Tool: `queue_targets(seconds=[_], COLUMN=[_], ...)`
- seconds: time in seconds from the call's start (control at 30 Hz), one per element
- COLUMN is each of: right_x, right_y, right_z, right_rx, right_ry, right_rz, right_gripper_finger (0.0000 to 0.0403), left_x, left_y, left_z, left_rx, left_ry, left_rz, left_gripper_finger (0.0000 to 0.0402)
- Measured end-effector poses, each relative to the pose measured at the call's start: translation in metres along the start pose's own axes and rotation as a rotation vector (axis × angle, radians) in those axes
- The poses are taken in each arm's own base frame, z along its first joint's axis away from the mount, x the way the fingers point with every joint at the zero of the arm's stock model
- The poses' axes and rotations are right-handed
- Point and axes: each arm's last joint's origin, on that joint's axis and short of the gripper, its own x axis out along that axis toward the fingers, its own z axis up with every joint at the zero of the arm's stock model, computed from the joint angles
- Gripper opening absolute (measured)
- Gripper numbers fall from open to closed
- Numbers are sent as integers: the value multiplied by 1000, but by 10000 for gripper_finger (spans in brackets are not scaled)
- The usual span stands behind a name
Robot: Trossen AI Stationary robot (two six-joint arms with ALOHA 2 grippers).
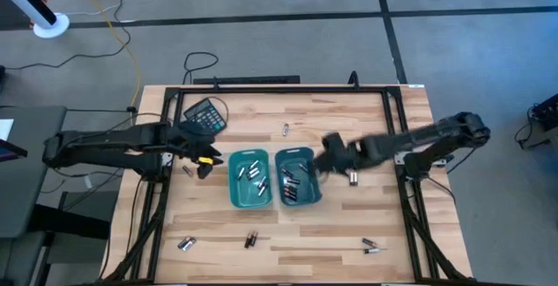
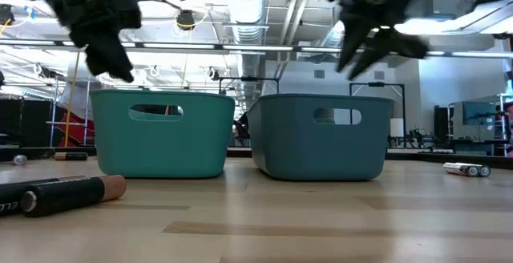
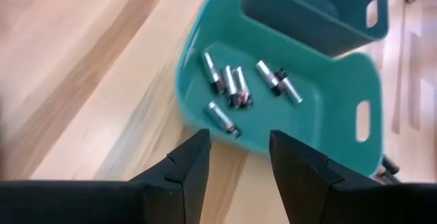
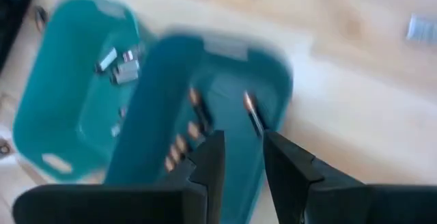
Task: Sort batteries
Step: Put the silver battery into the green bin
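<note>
- Left gripper at 9 o'clock beside the left teal bin, fingers apart, holding nothing.
- Right gripper over the right teal bin, fingers apart, holding nothing.
- Silvery batteries lie in the left bin.

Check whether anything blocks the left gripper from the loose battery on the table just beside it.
Nothing visible does. The left gripper hangs with open, empty jaws left of the left bin; the loose battery lies on bare wood beside it, with the calculator farther back.

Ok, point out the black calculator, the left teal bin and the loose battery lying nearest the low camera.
Black calculator (image 1: 206, 116), high view, on its keypad.
Left teal bin (image 1: 235, 194), high view, on its near rim.
Nearest loose battery (image 2: 64, 195), low view, on its dark body.
</note>
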Motion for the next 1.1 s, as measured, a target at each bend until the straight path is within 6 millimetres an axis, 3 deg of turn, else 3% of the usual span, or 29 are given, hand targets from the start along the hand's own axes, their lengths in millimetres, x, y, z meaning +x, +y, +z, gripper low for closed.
queue_targets(seconds=[0.1,0.23,0.37,0.5,0.67,0.87,1.1], right_x=[-1,1,6,23,52,83,103], right_y=[-4,-31,-67,-93,-111,-119,-119], right_z=[41,86,118,138,148,145,136], right_rx=[-57,-111,-143,-198,-374,-597,-809], right_ry=[1,66,145,239,320,447,545], right_rz=[4,-55,-109,-115,-131,-126,-90], right_gripper_finger=[118,118,118,118,118,121,173], left_x=[0,0,-6,-11,-13,-14,-16], left_y=[6,12,14,14,18,25,32], left_z=[-15,-26,-26,-23,-23,-21,-19], left_rx=[-18,-103,-180,-227,-324,-417,-482], left_ry=[12,-15,-99,-175,-210,-242,-268], left_rz=[14,59,108,114,169,215,251], left_gripper_finger=[146,146,146,146,146,146,146])
